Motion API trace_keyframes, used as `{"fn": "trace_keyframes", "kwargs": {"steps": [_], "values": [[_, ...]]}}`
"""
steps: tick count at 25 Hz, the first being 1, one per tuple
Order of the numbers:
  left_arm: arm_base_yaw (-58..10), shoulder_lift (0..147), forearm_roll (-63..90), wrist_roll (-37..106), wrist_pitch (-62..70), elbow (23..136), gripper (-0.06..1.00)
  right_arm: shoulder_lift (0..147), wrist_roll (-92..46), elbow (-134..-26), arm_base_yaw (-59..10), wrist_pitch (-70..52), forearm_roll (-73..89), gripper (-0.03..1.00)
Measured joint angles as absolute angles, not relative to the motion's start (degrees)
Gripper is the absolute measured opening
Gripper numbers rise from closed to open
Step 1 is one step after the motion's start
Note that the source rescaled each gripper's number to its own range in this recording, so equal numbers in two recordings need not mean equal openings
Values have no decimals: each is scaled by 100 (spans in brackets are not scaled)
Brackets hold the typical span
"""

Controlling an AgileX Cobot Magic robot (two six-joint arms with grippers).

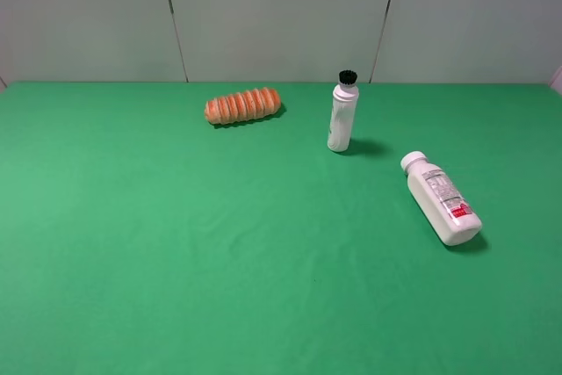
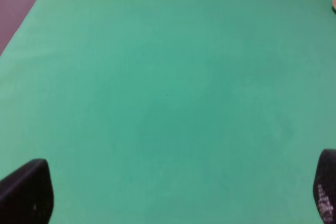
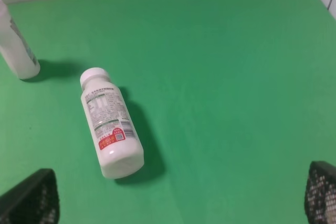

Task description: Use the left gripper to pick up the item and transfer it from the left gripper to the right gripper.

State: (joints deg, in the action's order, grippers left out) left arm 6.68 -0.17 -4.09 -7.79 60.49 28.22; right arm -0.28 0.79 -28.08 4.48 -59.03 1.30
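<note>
The item, a wide white bottle (image 1: 442, 198) with a white screw cap and a label with a red patch, lies on its side on the green table at the right. It also shows in the right wrist view (image 3: 111, 122), apart from the fingers. No arm shows in the exterior high view. My left gripper (image 2: 173, 192) is open and empty over bare green cloth; only its two black fingertips (image 2: 26, 192) show. My right gripper (image 3: 178, 195) is open and empty, its fingertips (image 3: 32, 199) wide apart high over the table.
A slimmer white bottle with a black cap (image 1: 342, 113) stands upright at the back middle; its base shows in the right wrist view (image 3: 16, 51). An orange ribbed roll (image 1: 243, 105) lies at the back, left of it. The table's left edge (image 2: 23, 19) shows in the left wrist view.
</note>
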Motion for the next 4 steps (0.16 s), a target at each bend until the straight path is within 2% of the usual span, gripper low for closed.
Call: {"fn": "trace_keyframes", "kwargs": {"steps": [4], "values": [[668, -17, -409, -779, 6054, 2822, 100, -28, 79, -2808, 448, -5903, 130, 100]]}}
